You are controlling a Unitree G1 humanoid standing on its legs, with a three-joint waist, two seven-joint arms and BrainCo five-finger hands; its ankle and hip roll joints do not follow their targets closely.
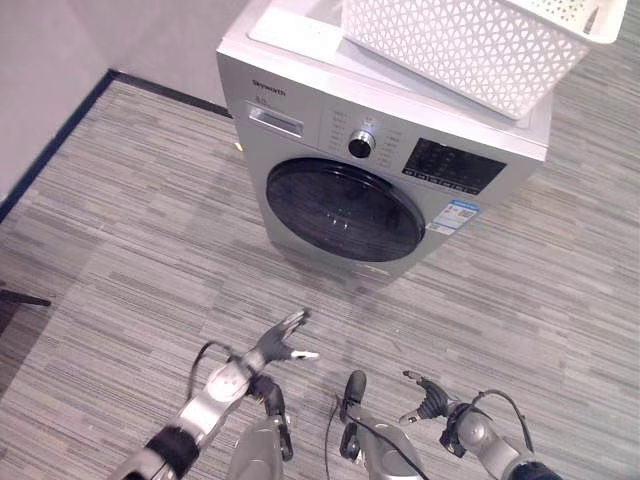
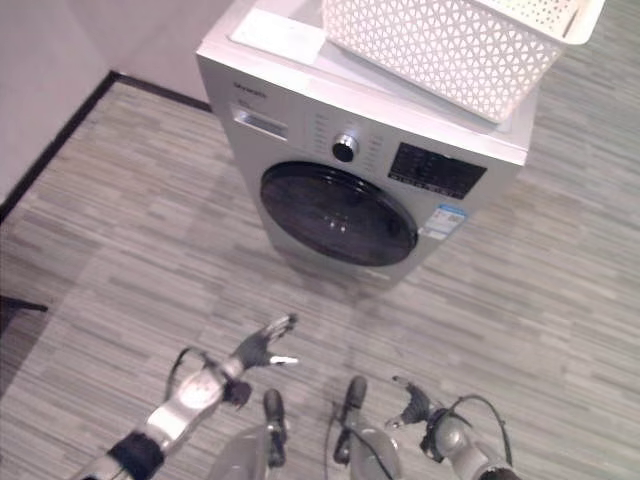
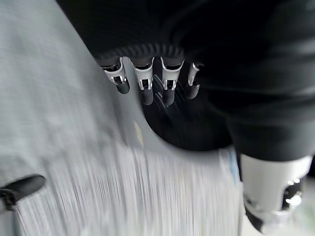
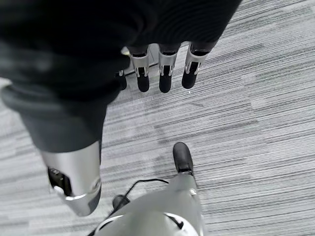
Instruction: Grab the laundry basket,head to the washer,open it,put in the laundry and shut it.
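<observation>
Left eye view: I see the washer (image 1: 380, 170) standing on the floor (image 1: 130, 250) ahead of me, its front turned toward the camera.
Basket: the white basket (image 1: 470, 45) sits on top of the washer, toward its right side, with its near edge reaching the front right corner of the lid. I cannot see into it, so I cannot tell what it holds.
Door: the round dark door (image 1: 345, 210) lies flush with the front panel; I read it as closed.
Panel: a drawer (image 1: 275, 120) sits at the upper left of the front, a knob (image 1: 361, 143) at the middle and a dark display (image 1: 452, 166) to the right of the knob.
Top, left side: a flat white sheet (image 1: 295, 25) lies on the lid, just beside the basket.
Left hand: my left hand (image 1: 280, 342) hangs low over the floor, near the washer's front but apart from it. Its fingers (image 3: 143, 82) are relaxed and nearly straight, the thumb (image 3: 22, 188) spread well away, and it holds nothing.
Right hand: my right hand (image 1: 430, 400) hangs over the floor to the right, farther from the washer. Its fingers (image 4: 165, 73) are loosely extended with nothing in its grasp.
Wall: a wall (image 1: 60, 60) with a dark skirting strip (image 1: 60, 140) runs along the left.
</observation>
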